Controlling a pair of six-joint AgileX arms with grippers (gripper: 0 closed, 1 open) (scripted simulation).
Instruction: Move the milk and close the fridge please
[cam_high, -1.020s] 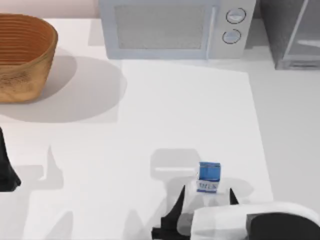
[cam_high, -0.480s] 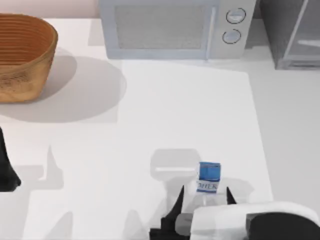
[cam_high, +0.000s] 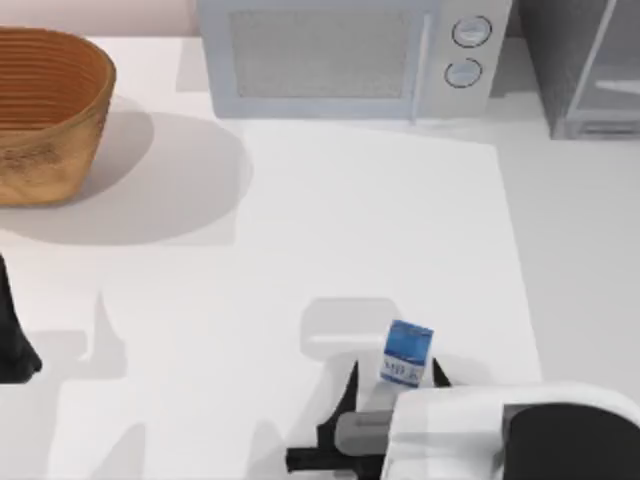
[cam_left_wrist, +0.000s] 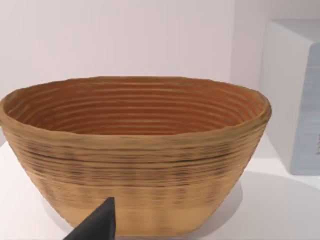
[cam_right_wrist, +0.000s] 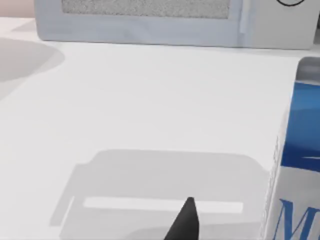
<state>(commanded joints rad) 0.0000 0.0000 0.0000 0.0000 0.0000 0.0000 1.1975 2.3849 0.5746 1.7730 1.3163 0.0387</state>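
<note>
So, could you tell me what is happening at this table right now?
The right gripper at the table's near edge has its open fingers on either side of the milk, which leans slightly. The fridge stands at the far right beside the microwave. The left arm sits parked at the left edge, facing the basket.

Bright even light, soft grey shadows on table (cam_high: 300, 220), no glare

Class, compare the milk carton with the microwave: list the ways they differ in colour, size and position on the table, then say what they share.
The milk is blue above and white below; the microwave is light grey all over. The milk is far smaller than the microwave. The milk stands at the table's near edge, slightly tilted between the fingers of the right claw, while the microwave sits square at the far edge. Both are boxy and rest on the white table.
</note>
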